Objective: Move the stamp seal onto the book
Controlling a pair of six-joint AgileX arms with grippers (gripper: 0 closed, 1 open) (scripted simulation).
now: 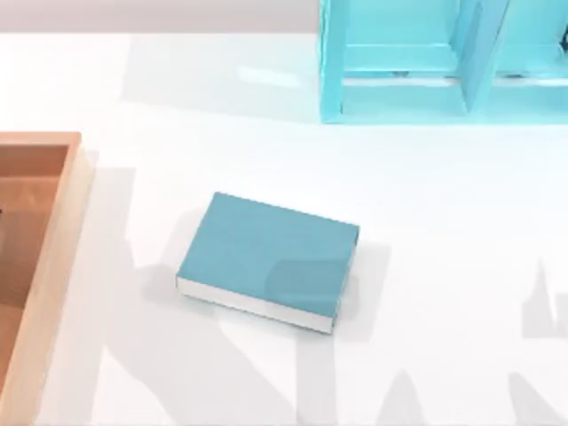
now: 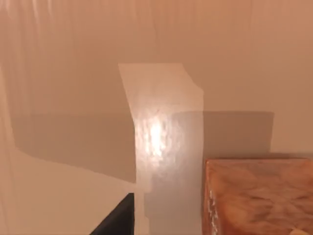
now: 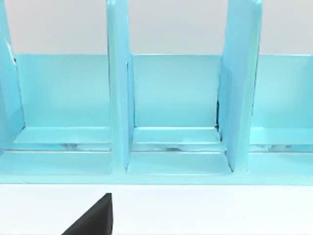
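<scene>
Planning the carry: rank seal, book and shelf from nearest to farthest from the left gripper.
1. Seal, right beside the left gripper, at the wooden tray on the table's left.
2. Book, mid-table.
3. Shelf, far right corner.

- i see a white table (image 1: 444,266) with a smooth, glossy top that spreads across the whole top view.
- soft grey shadows lie on it, several of them pointed shapes along the near edge and at the right.
- a light turquoise shelf unit (image 1: 408,62) stands at the far right of the table, split by upright dividers into open compartments; the right wrist view faces those compartments (image 3: 176,98) straight on.
- a wooden tray (image 1: 53,248) with raised orange-brown walls sits at the left edge.
- in the left wrist view a warm tan surface carries a bright patch of reflected light (image 2: 156,137).
</scene>
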